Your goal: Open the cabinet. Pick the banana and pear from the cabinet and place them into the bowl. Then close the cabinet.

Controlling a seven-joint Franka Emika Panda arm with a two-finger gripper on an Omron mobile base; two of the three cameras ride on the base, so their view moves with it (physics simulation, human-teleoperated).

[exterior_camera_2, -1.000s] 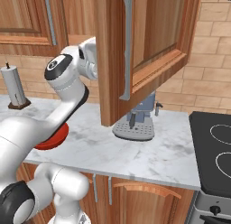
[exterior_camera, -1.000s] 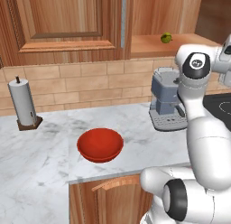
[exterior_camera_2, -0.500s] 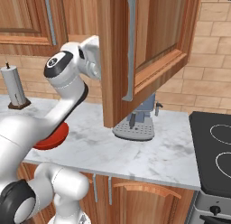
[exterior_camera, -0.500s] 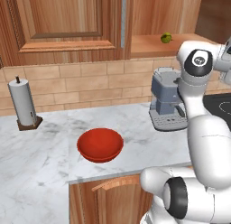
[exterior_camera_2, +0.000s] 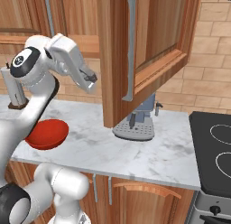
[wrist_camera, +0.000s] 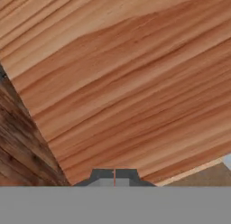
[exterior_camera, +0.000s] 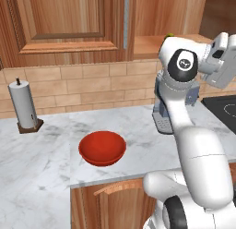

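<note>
Right base view: the cabinet's right door stands swung open over the marble counter, its grey handle facing out. Just beside its inner face, the gripper is fully closed, holding nothing. Red bowl sits on the counter, near the coffee machine.

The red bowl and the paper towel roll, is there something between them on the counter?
No. In the left base view, the stretch of marble counter between the red bowl and the paper towel roll is bare.
</note>
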